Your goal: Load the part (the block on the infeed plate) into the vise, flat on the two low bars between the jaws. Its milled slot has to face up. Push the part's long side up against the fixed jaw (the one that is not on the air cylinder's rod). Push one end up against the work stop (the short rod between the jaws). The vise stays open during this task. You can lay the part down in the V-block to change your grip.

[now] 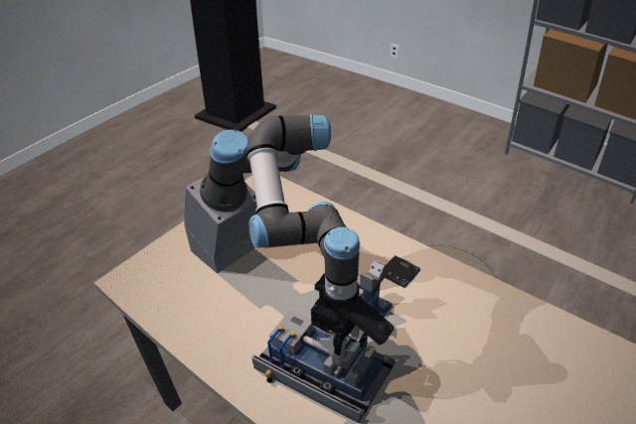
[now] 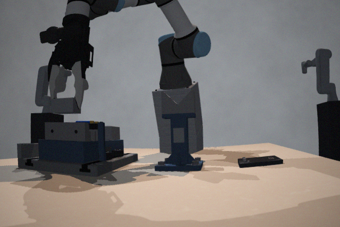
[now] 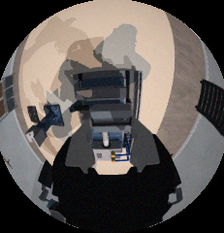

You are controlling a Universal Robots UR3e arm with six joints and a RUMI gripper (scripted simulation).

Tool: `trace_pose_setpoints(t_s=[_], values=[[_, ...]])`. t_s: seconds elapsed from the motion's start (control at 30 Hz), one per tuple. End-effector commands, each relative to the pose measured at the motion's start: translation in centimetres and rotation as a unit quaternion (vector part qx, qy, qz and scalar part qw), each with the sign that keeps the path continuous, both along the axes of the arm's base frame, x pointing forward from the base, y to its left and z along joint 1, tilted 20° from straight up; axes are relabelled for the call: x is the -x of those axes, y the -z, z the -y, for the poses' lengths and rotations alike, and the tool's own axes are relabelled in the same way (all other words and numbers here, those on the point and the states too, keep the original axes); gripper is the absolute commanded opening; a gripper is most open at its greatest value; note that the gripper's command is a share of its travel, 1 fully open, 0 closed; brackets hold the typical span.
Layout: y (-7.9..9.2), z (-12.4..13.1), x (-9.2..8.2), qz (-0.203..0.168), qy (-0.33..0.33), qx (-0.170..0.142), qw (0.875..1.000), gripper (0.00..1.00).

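My gripper (image 2: pixel 66 104) (image 3: pixel 112 116) is shut on the grey block (image 2: pixel 62 106) (image 3: pixel 111 116), gripping it across two opposite ends. The block is roughly level and hangs above the vise (image 2: pixel 68 151), with a visible gap beneath it in the exterior view. The fixed jaw (image 2: pixel 66 131) has two dark holes and stands on the side away from the air cylinder (image 1: pixel 288 333) (image 3: pixel 103 154). The jaws stand apart. The block and fingers hide much of the space between them, including the low bars. I cannot tell which way the slot faces.
The blue V-block stand (image 2: pixel 179 147) (image 3: pixel 54 116) stands beside the vise. The black infeed plate (image 1: pixel 401 270) (image 2: pixel 261 161) (image 3: pixel 33 114) lies beyond it, with no block on it. A blue upright post (image 2: pixel 101 140) rises at the vise's side, close to the jaws. Blue hoses (image 1: pixel 281 350) loop beside the cylinder.
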State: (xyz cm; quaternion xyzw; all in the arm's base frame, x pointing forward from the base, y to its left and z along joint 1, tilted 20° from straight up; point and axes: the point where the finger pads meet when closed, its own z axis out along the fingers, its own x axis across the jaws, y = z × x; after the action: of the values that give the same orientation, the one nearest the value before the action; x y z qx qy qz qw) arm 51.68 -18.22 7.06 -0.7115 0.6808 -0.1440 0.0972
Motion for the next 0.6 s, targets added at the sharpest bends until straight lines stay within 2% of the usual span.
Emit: trace_pose_setpoints(t_s=[0.0,0.57], values=[[0.09,0.07,-0.15,0.002,0.0,0.001,1.0,0.0],[1.04,0.13,-0.5,0.002,0.0,0.001,1.0,0.0]])
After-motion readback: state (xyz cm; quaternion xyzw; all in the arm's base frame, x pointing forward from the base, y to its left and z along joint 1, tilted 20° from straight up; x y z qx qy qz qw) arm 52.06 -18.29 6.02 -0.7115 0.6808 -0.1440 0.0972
